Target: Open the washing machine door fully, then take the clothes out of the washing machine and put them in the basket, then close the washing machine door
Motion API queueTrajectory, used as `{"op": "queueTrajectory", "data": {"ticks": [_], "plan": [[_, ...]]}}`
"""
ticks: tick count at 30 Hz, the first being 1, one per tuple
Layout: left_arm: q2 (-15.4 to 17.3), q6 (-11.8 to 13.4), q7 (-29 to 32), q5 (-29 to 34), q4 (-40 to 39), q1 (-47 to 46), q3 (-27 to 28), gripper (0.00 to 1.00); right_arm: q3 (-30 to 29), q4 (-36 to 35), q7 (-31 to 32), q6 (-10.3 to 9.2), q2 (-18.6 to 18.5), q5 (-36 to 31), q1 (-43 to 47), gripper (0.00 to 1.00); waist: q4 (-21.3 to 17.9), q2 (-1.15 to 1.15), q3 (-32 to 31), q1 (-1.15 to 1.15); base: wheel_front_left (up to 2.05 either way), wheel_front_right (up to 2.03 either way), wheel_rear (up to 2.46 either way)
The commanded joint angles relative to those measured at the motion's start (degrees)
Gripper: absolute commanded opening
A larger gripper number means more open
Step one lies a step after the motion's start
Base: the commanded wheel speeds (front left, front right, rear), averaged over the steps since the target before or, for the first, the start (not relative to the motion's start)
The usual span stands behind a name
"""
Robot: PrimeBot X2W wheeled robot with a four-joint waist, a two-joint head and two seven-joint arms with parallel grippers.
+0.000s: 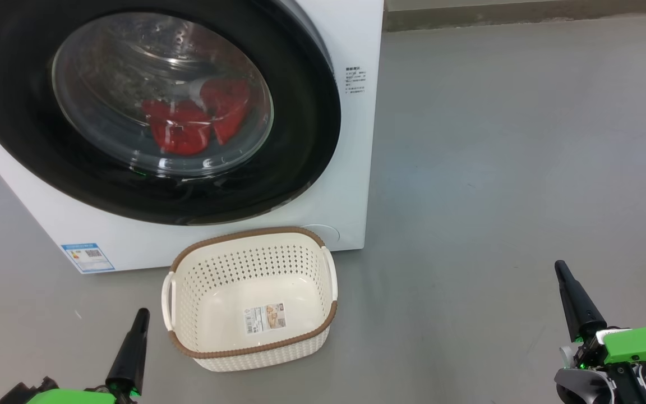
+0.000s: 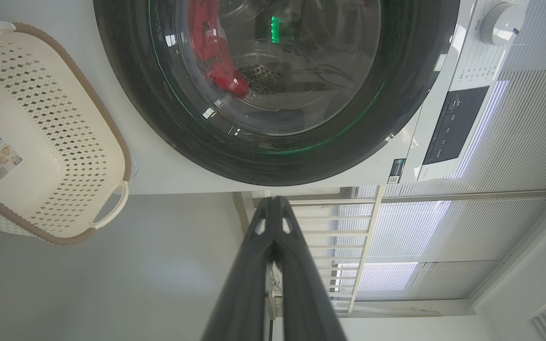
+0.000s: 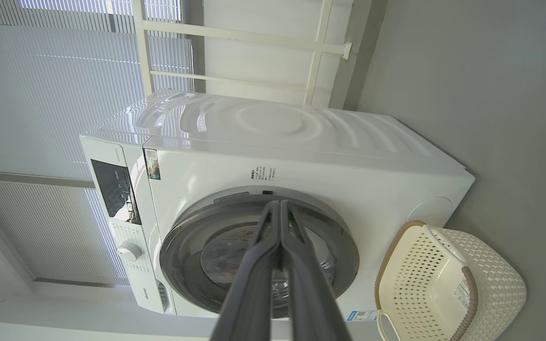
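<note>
So, door: closed on the washer
drum: red clothes heaped inside
basket: on the floor right by the washer, sticker in it
left gripper: pressed together, near the basket
right gripper: pressed together too, well apart from the basket

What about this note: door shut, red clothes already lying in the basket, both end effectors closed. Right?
No: the head view shows the clothes inside the washing machine, behind its shut door; the basket holds none. The left end effector and right end effector are closed.
</note>
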Motion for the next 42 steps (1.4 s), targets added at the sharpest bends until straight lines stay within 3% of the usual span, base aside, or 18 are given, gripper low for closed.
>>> {"op": "queueTrajectory", "data": {"ticks": [1, 42], "plan": [[0.5, -0.4, 0.2, -0.4, -1.2, -2.3, 2.0, 0.0, 1.1, -1.4, 0.3, 0.03, -0.7, -0.5, -2.5, 0.0, 0.0, 0.0, 0.0, 0.0, 0.0, 0.0, 0.0], [0.5, -0.4, 0.2, -0.4, -1.2, -2.3, 2.0, 0.0, 1.1, -1.4, 0.3, 0.03, -0.7, -0.5, -2.5, 0.0, 0.0, 0.0, 0.0, 0.0, 0.0, 0.0, 0.0]]}}
